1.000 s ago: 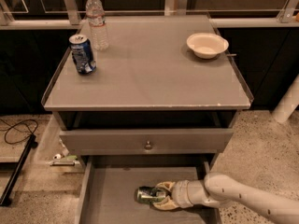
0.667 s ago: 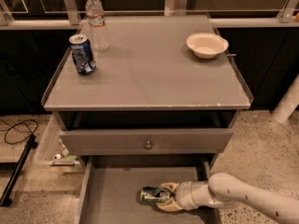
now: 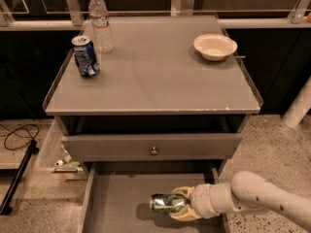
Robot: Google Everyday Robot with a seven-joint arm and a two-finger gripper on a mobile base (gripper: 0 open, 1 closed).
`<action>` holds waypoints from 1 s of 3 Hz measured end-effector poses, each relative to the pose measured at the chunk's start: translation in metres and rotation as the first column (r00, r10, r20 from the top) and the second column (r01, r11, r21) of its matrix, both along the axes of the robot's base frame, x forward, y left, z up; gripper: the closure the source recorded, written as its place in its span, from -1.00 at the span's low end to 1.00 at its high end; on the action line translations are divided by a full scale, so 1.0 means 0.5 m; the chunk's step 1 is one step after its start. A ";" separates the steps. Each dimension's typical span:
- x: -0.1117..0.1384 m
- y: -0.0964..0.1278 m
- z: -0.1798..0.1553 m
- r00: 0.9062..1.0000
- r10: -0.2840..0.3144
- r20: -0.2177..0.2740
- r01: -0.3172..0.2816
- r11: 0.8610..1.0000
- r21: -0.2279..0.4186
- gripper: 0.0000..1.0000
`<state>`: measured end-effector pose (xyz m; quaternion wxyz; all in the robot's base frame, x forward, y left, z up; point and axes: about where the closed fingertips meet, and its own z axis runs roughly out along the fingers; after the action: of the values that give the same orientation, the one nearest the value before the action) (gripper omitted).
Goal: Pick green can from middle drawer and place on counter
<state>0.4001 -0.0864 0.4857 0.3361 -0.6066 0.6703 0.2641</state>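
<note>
Green can (image 3: 166, 203): held on its side over the middle drawer (image 3: 119, 193), towards the right of the tray, silver end facing left. The drawer is pulled out at the bottom of the cabinet, below the closed drawer front with the round knob (image 3: 154, 150).

Hand (image 3: 174, 204): reaches in from the right on the pale arm (image 3: 262, 200). One finger sits over the far side of the can and one over the near side, both pressed to its body. Reads as clamped on the can. The can has left the drawer floor; a shadow lies under it.

Handling, judged:
- Small thin-walled metal can, sides look dented. Probably light, possibly empty. Weight should be no trouble for the arm.
- The wall gives under squeeze, so a hard clamp would crush it further. Moderate force is enough.
- Smooth, glossy, round surface that could roll or slip between the fingers, more so when tilted.
- Best hold is across the mid-body, away from the rims, and the fingers seem to sit about there.
- Lying sideways in the grip, it would need turning upright before set-down, or it may roll.

Clearance: the way up passes the closed drawer front and the front lip of the tabletop (image 3: 160, 76), so the can likely has to come out towards the camera first.

Tabletop holds a blue can (image 3: 86, 56) and a water bottle (image 3: 100, 22) at rear left, and a bowl (image 3: 215, 46) at rear right. The middle looks like a fair spot for set-down.
</note>
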 end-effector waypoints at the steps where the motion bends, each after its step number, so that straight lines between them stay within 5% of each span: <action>1: -0.027 0.001 0.144 0.998 0.025 0.063 -0.022 0.998 -0.055 1.00; 3: -0.018 -0.002 0.472 0.978 0.065 0.196 -0.023 0.978 -0.208 1.00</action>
<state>0.3909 -0.0876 0.7217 0.3323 -0.6763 0.6428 0.1381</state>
